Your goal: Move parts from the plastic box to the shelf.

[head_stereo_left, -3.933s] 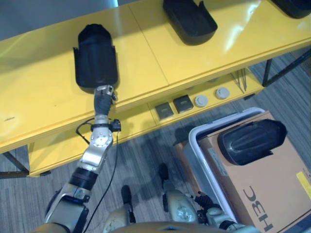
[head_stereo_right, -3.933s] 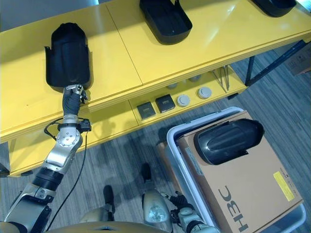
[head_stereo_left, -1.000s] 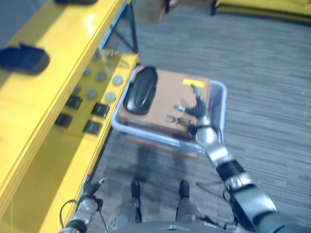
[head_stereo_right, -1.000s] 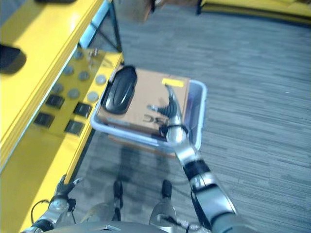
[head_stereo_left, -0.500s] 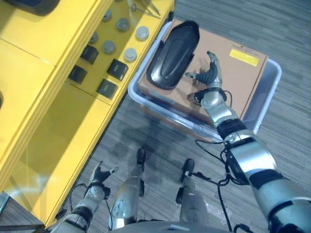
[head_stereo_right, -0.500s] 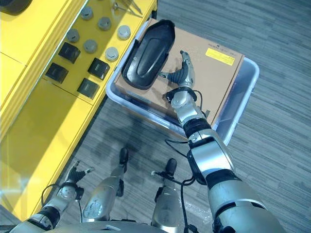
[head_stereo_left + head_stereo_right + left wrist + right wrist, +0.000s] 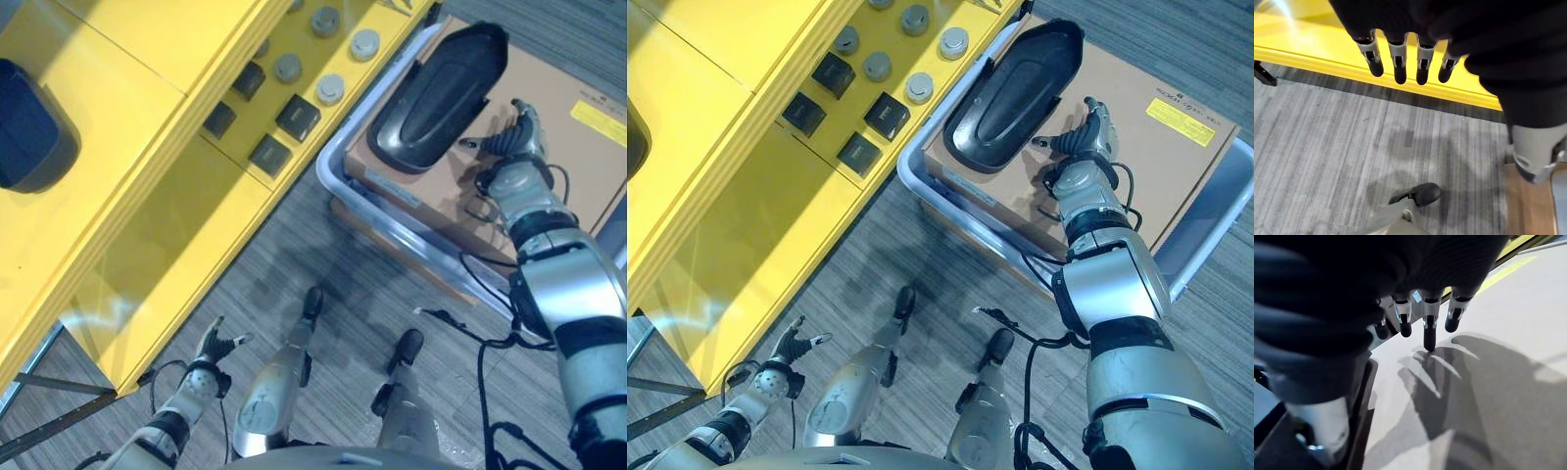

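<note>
A long black moulded part (image 7: 436, 93) lies on a brown cardboard box (image 7: 1156, 166) inside the clear plastic box (image 7: 921, 186) on the floor. My right hand (image 7: 514, 147) hovers over the cardboard just beside the part's near side, apart from it. Its fingers (image 7: 1427, 328) are straight and hold nothing. Another black part (image 7: 24, 127) rests on the top of the yellow shelf (image 7: 147, 88) at the far left. Low beside the shelf's near end hangs my left hand (image 7: 211, 357), fingers (image 7: 1396, 63) straight and empty.
The shelf's lower level carries several black square blocks (image 7: 294, 117) and grey round discs (image 7: 330, 88). The plastic box stands close to that lower level. Grey striped carpet (image 7: 1352, 147) runs between the shelf and the box.
The camera has swung, so the whole scene has shifted. My left hand has let go of the part on the shelf and dropped low. My right hand has risen and moved beside the boxed part.
</note>
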Robot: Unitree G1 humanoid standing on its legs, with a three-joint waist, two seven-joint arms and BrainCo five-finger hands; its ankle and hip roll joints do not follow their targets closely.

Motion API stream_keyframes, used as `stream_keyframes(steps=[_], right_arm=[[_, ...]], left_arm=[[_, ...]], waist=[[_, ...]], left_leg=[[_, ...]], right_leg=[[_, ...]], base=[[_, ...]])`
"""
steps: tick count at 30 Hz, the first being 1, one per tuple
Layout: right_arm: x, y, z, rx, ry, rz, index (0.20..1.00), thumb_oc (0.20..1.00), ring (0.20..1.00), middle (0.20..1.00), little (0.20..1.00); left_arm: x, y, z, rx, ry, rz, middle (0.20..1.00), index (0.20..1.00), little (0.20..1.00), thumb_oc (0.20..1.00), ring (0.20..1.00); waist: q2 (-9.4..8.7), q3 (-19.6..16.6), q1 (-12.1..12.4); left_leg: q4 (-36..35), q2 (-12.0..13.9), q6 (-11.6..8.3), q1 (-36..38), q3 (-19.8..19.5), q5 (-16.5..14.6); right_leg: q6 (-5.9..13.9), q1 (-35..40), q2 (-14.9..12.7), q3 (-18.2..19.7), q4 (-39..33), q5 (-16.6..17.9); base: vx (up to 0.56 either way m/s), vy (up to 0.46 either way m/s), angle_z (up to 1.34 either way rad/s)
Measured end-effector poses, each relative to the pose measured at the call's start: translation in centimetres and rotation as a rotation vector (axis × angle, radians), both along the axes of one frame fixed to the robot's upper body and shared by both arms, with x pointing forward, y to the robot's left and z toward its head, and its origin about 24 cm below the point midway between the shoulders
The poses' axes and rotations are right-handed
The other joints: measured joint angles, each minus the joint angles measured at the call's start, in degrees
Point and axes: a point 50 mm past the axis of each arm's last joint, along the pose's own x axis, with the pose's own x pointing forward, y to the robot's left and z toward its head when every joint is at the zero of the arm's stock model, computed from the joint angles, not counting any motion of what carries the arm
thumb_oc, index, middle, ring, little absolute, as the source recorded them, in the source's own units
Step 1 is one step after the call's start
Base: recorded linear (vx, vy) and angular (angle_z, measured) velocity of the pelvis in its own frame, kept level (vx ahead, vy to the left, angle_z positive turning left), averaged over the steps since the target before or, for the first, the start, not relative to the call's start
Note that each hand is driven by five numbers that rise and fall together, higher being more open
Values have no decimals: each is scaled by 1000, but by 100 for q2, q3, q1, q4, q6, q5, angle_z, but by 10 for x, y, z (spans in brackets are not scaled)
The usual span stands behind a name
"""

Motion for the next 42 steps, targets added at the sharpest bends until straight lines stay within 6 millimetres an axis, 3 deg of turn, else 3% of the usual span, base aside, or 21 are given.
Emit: stream_keyframes(steps=[5, 6, 9, 14, 18, 20, 23, 29, 36, 37, 38, 39, 42], right_arm=[[7, 24, 7, 56, -106, 25, 1000, 1000, 1000, 1000, 1000], [8, 38, 24, 54, -208, 59, 1000, 1000, 1000, 1000, 1000], [5, 54, 49, 44, -356, 96, 1000, 1000, 1000, 1000, 1000], [-4, 80, 71, 67, -556, 149, 1000, 1000, 1000, 1000, 1000], [1, 91, 64, 60, -526, 159, 1000, 1000, 1000, 1000, 1000], [13, 93, 35, 56, -363, 127, 1000, 1000, 1000, 1000, 1000], [18, 92, 5, 13, -205, 111, 1000, 1000, 1000, 1000, 1000], [17, 81, -23, 25, -64, 67, 1000, 1000, 1000, 1000, 1000], [14, 71, -32, 48, -29, 13, 1000, 1000, 1000, 1000, 1000], [14, 70, -33, 67, -32, 2, 912, 912, 912, 912, 912], [13, 68, -34, 87, -31, -8, 517, 517, 517, 517, 517], [13, 66, -37, 92, -22, -17, 200, 200, 200, 200, 200], [11, 63, -41, 137, -21, -33, 200, 200, 200, 200, 200]], left_arm=[[2, -1, 1, 0, -6, 4, 1000, 1000, 1000, 1000, 1000], [5, -4, 3, -5, -19, 3, 1000, 1000, 1000, 1000, 1000], [13, -11, 7, -22, -45, -4, 1000, 1000, 1000, 1000, 1000], [18, -13, 11, -36, -74, 13, 1000, 1000, 1000, 1000, 1000], [17, -13, 10, -31, -71, 17, 1000, 1000, 1000, 1000, 1000], [12, -9, 6, -17, -43, 26, 1000, 1000, 1000, 1000, 1000], [11, -8, 5, -12, -35, 27, 1000, 1000, 1000, 1000, 1000], [8, -9, 2, -5, -19, 12, 1000, 1000, 1000, 1000, 1000], [10, -11, 3, -7, -23, 7, 1000, 1000, 1000, 1000, 1000], [10, -11, 3, -5, -23, 3, 1000, 1000, 1000, 1000, 1000], [10, -12, 3, -5, -21, -1, 1000, 1000, 1000, 1000, 1000], [9, -12, 3, -4, -19, -4, 1000, 1000, 1000, 1000, 1000], [9, -12, 2, -2, -14, -2, 1000, 1000, 1000, 1000, 1000]], waist=[[58, -47, -163], [58, -48, -234], [46, -86, -308], [45, -123, -376], [32, -130, -365], [-29, -173, -332], [-36, -176, -264], [-37, -177, -162], [-30, -186, -176], [-35, -208, -180], [-36, -268, -179], [-39, -326, -176], [-43, -454, -155]], left_leg=[[1, -3, 46, -22, 1, 47], [2, 1, 51, -23, 14, 59], [2, 8, 52, -20, 16, 62], [1, 21, 51, 3, 45, 62], [1, 44, 45, 38, 50, 66], [0, 52, 43, 37, 55, 66], [0, 46, 38, 8, 34, 69], [0, 28, 33, -60, -25, 86], [0, 22, 28, -60, -77, 100], [0, 19, 27, -64, -97, 100], [0, 13, 25, -85, -123, 103], [0, 8, 24, -100, -139, 103], [0, -6, 22, -105, -145, 101]], right_leg=[[11, -20, 1, -4, 2, 9], [15, -28, 1, 9, 2, 17], [14, -28, 7, 11, 2, 19], [12, -25, 16, 46, 2, 28], [5, 4, 39, 52, 2, 33], [3, -1, 48, 58, 2, 34], [3, -13, 44, 42, 2, 34], [4, -40, 38, -16, 2, 37], [4, -16, 36, -66, 2, 37], [4, -10, 35, -86, 2, 36], [5, -13, 35, -115, 2, 35], [8, -20, 30, -131, 2, 29], [13, -21, 18, -136, 1, 23]], base=[[-5, -1, -1], [-29, -1, -4], [0, 0, 0], [-1, -11, -3], [0, 0, 0], [0, 0, 0], [8, -9, 4], [16, -1, 4], [7, 3, 2], [24, 18, 11], [5, 4, 11], [4, 5, 9], [1, 1, 2]])
